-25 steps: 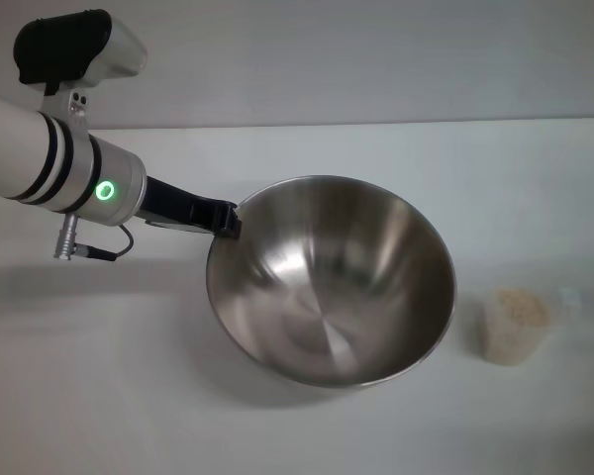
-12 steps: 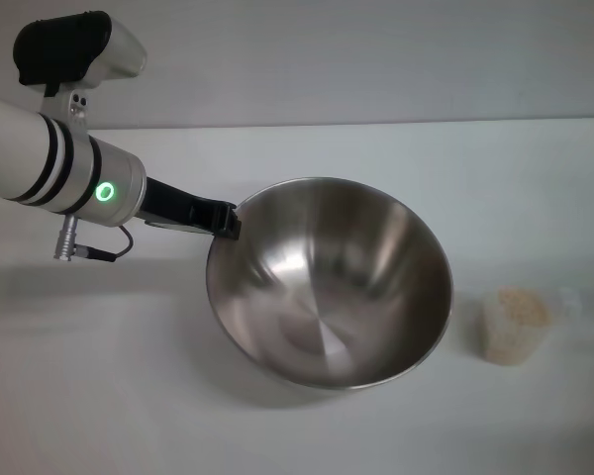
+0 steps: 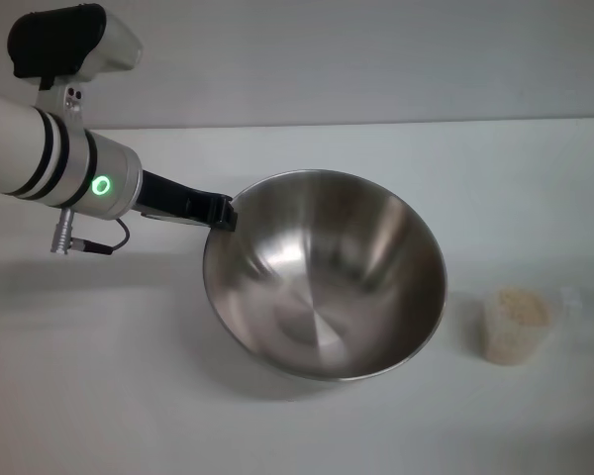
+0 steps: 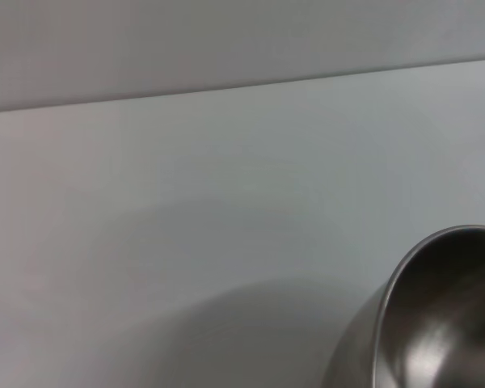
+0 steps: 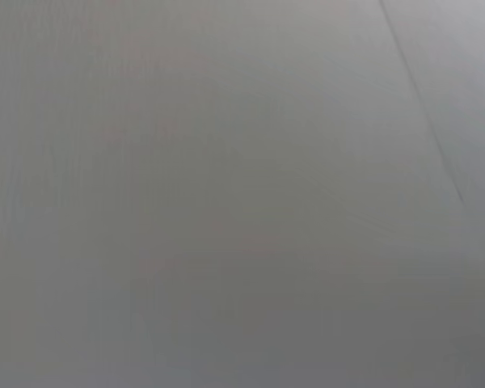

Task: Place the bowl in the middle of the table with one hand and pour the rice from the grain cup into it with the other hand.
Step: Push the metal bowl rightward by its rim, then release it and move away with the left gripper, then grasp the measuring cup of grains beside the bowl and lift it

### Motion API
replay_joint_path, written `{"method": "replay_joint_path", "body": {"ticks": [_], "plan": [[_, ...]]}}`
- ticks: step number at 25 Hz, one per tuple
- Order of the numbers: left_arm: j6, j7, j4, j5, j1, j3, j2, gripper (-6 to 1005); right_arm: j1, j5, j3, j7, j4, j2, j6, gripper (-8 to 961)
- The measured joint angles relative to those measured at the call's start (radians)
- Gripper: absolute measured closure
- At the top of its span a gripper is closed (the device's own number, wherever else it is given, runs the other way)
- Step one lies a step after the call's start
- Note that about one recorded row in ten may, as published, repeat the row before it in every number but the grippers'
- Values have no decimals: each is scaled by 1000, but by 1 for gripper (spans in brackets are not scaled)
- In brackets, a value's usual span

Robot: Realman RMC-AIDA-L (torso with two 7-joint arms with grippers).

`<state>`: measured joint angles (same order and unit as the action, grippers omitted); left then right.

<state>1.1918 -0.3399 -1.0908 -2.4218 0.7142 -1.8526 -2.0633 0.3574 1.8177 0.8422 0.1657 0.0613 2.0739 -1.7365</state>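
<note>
In the head view, the left gripper (image 3: 221, 212) pinches the bowl (image 3: 324, 274) at its rim on the side toward the table's (image 3: 99, 396) left edge. The bowl is tilted and sits near the middle of the surface. The grain cup (image 3: 515, 326) stands upright toward the right edge, well apart from the bowl, with rice (image 3: 520, 305) filling it; its clear walls are hard to trace.

In the left wrist view, only part of the bowl's (image 4: 436, 323) rim and wall shows, cut off at the corner, over bare table (image 4: 186, 202).

The right wrist view shows plain grey; the right gripper is not seen.
</note>
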Motion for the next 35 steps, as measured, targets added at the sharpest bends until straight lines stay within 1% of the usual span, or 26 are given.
{"method": "replay_joint_path", "body": {"ticks": [9, 20, 21, 22, 23, 26, 28, 30, 31, 32, 33, 34, 35], "plan": [[-3, -14, 1, 0, 3, -3, 0, 940, 0, 0, 0, 0, 0, 1, 0, 285], [-27, -39, -22, 1, -10, -8, 1, 864, -1, 0, 0, 0, 0, 2, 0, 285], [-24, -39, -35, -1, -13, -11, 2, 847, -2, 0, 0, 0, 0, 2, 0, 285], [-23, -39, -77, -2, -30, -18, 3, 830, -2, 0, 0, 0, 0, 3, 0, 285], [-23, -39, -77, -2, -30, -18, 3, 829, -2, 0, 0, 0, 1, 3, 0, 285], [-47, -42, -184, -1, -79, -29, 3, 826, -4, 0, 0, 0, 3, 3, 0, 285], [-98, -48, -249, 3, -121, -27, 0, 823, -5, 0, 0, 0, 4, 3, -1, 285], [-179, -51, -294, 5, -170, -3, -3, 821, -5, 0, 0, 0, 5, 3, -2, 285], [-266, -52, -315, 5, -208, 31, -3, 820, -5, 0, 0, 0, 6, 3, -2, 285], [-412, -54, -332, 5, -260, 88, -3, 819, -4, 0, 0, 0, 5, 3, -2, 285], [-412, -54, -332, 5, -260, 88, -3, 818, -4, 0, 0, 0, 5, 3, -2, 285], [-505, -60, -337, 6, -291, 125, -3, 817, -4, 0, 0, 0, 4, 3, -3, 285], [-632, -72, -339, 6, -326, 166, -3, 818, -4, 0, -1, 0, 3, 3, -3, 285]]}}
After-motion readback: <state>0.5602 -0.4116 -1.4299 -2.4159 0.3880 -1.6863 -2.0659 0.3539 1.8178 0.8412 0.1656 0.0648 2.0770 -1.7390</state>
